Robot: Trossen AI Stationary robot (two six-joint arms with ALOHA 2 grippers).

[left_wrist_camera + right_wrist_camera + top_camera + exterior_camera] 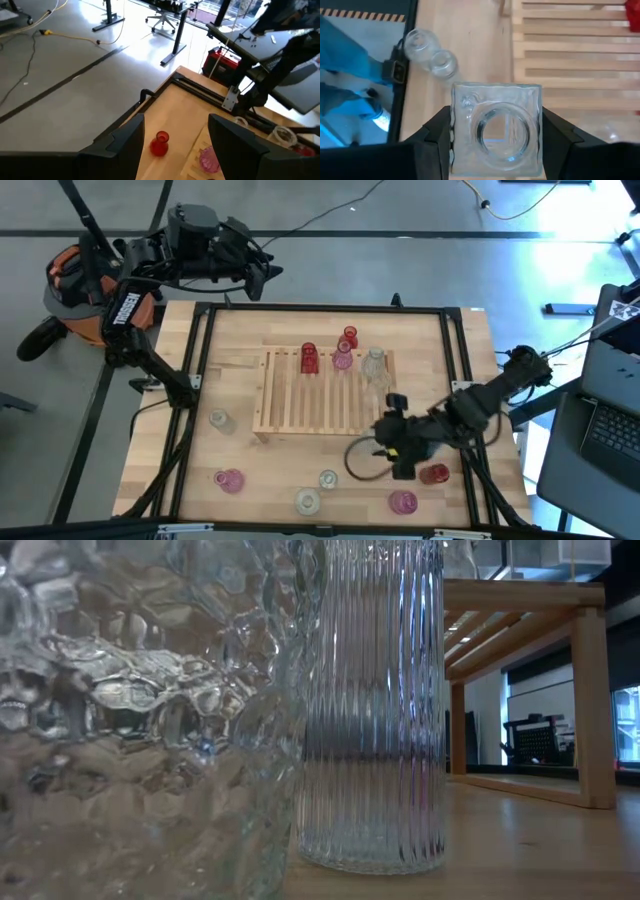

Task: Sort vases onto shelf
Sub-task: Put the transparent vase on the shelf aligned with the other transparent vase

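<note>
The shelf (300,405) of pale slats lies mid-table. A red vase (309,357), a pink vase (343,358) and a clear vase (375,363) stand on its far part; another red vase stands on the table behind it. Other loose vases stand on the table: clear (218,420), pink (230,480), clear (328,478), clear, pink (402,502), red (434,473). My right gripper (395,442) is off the shelf's near right corner, shut on a clear square vase (496,130). My left gripper (175,145) is raised over the table's far left corner, open, with nothing in it. My right gripper pinches the square vase by two opposite flat sides (454,131), near its rim, one finger (436,137) on each side. The fingers come slanting down from the table's right. The vase's round mouth (506,132) faces up toward the wrist. Whether its base touches the table, I cannot tell.
Two clear vases, one dimpled (130,710) and one ribbed (370,710), stand at the table's near edge and fill most of the low view; the shelf's frame (592,690) shows behind them. Black rails (195,360) run along the table's sides.
</note>
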